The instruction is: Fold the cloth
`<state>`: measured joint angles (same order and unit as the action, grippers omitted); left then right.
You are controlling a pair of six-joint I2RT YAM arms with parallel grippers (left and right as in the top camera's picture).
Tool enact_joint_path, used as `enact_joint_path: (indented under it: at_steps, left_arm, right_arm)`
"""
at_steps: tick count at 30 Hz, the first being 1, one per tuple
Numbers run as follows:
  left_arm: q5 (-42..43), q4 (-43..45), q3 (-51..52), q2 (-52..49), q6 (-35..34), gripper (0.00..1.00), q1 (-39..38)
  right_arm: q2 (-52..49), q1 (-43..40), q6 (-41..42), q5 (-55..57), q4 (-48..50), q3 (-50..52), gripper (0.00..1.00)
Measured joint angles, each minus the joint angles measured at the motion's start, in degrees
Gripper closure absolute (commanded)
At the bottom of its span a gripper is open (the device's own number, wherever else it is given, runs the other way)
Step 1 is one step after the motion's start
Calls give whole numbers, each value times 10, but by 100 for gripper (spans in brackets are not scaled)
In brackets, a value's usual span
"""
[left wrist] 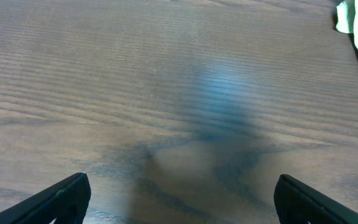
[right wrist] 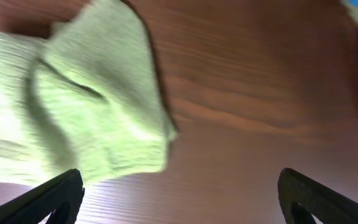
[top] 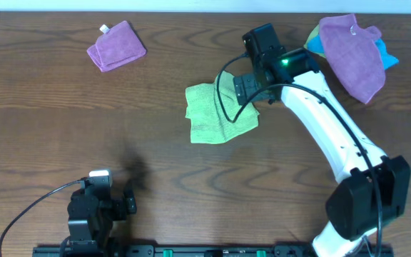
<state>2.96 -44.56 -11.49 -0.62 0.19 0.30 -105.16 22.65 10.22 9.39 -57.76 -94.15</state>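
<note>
The lime-green cloth (top: 212, 114) lies folded and rumpled on the wooden table near the middle. In the right wrist view it (right wrist: 92, 106) fills the upper left, with a folded flap on top. My right gripper (top: 252, 89) hangs over the cloth's right edge; its fingers (right wrist: 179, 202) are wide open and empty, with bare table between them. My left gripper (top: 113, 203) rests near the front left edge, far from the cloth. Its fingers (left wrist: 179, 202) are open and empty over bare wood. A corner of the cloth shows at the top right of the left wrist view (left wrist: 356, 25).
A folded purple cloth (top: 116, 46) lies at the back left. Another purple cloth (top: 352, 53) lies at the back right on top of a blue cloth (top: 387, 53). A black cable (top: 223, 89) loops over the green cloth beside the right wrist.
</note>
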Motion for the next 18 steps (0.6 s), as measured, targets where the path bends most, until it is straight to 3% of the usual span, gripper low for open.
enact_joint_path:
  at_steps: [5,10,14,18]
  left_arm:
    - [-6,2,0,0,0,5,0]
    - [-8,2,0,0,0,5,0]
    - [-9,8,2,0,0,5,0]
    - [-7,15,5,0,-2,5,0]
  right_arm:
    - [4,-39,14,-89,75,71,4]
    - [4,-101,24,-209,144,177,25]
    - [4,-123,29,-273,171,225,30]
    - [4,-123,34,-310,197,260,44]
